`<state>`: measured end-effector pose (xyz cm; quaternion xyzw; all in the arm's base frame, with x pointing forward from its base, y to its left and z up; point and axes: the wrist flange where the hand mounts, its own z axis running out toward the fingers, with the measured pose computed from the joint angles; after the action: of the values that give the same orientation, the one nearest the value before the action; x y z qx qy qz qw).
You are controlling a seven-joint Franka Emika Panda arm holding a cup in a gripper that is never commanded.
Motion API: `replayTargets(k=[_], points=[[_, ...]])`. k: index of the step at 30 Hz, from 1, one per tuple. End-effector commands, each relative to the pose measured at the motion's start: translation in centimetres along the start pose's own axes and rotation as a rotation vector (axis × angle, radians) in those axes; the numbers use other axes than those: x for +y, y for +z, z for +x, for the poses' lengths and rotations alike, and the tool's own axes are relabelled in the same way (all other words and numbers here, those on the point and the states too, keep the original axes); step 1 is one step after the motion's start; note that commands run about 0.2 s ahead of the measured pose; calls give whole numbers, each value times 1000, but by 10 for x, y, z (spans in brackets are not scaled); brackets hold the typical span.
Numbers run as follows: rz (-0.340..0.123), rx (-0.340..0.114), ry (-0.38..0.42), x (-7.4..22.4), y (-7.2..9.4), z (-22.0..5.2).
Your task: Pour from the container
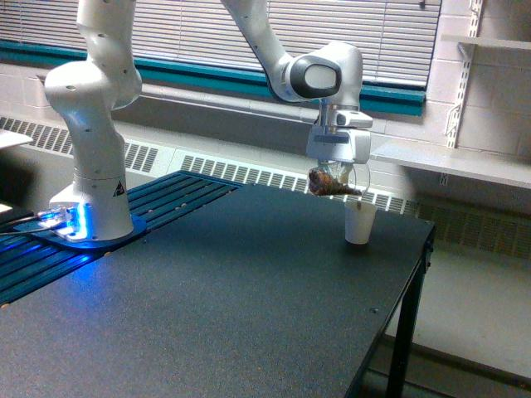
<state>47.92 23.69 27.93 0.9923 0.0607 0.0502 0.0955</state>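
In the exterior view my gripper (338, 176) is shut on the container (330, 182), a small clear plastic cup with brown nut-like pieces showing through it. The container lies tipped well over on its side, its mouth toward the exterior view's right. It hangs just above and slightly left of a white paper cup (359, 223) that stands upright on the black table (232, 298). A small brown speck shows at the paper cup's rim.
The arm's white base (91, 178) stands at the exterior view's left on a blue-lit mount. The table's right edge (419, 249) runs close beside the paper cup. A wall shelf (465, 166) and window blinds lie behind.
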Motion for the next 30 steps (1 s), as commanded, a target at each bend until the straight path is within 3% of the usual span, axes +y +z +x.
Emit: replayTargets(k=[1, 30], points=[[-18, 2, -21, 4, -2, 1], [-53, 10, -62, -9, -3, 5]])
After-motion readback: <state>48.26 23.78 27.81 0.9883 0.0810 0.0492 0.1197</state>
